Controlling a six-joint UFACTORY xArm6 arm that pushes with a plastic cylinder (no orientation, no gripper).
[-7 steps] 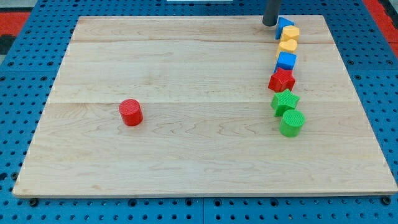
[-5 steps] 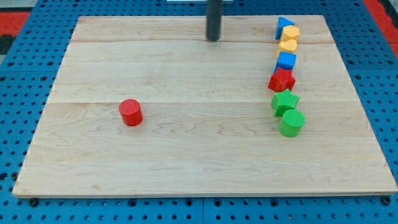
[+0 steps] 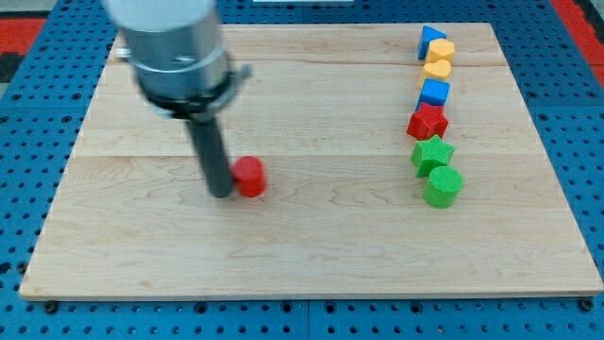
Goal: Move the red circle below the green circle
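Observation:
The red circle (image 3: 250, 177) lies left of the board's middle. My tip (image 3: 220, 193) stands right against its left side, touching it. The green circle (image 3: 443, 186) sits at the view's right, at the bottom end of a column of blocks. It is far to the right of the red circle and slightly lower in the view.
Above the green circle, in a column going up: a green star (image 3: 432, 153), a red star (image 3: 427, 122), a blue cube (image 3: 435, 93), a yellow heart (image 3: 437, 69), a yellow block (image 3: 443, 49) and a blue triangle (image 3: 429, 36). The wooden board (image 3: 311, 246) lies on a blue pegboard.
My tip swept from the board's top edge down and left, to the red circle's left side. The red circle has slid about 55 px to the right.

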